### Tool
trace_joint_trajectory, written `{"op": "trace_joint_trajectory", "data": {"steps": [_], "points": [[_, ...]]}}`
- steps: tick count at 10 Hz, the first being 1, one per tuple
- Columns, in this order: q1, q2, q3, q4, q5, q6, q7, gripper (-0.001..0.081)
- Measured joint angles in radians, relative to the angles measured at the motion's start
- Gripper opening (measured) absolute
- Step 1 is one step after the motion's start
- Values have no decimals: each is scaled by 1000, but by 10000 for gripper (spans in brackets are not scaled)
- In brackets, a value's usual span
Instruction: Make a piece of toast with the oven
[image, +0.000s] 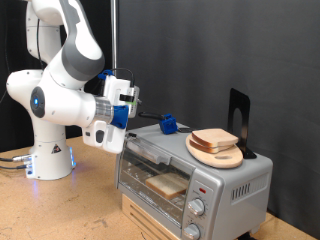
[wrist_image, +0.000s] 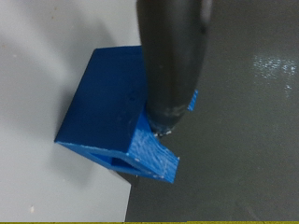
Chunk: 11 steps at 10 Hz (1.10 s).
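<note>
Seemingly, from outside, the gripper (image: 137, 108) reaches toward a blue block (image: 168, 124) on the oven (image: 190, 165) top just ahead of it, while toast (image: 166, 183) lies on the rack inside, below and beyond the gripper; two more slices sit on a wooden board farther along. Up close, a dark rod (wrist_image: 173, 65) meets the block (wrist_image: 117, 117). I cannot tell how the jaws stand, so contact should stay gentle and square.
</note>
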Motion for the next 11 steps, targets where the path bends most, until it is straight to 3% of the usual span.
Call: {"op": "trace_joint_trajectory", "data": {"steps": [3,7,8,9,11], "points": [[-44,-18,-52,15,-7,-38,28,682],[-107,-14,-130,100,-64,-105,58,682],[-115,8,-138,130,-97,-126,60,682],[-115,7,-137,126,-90,-126,60,682],[-114,9,-137,120,-20,-112,62,682]]}}
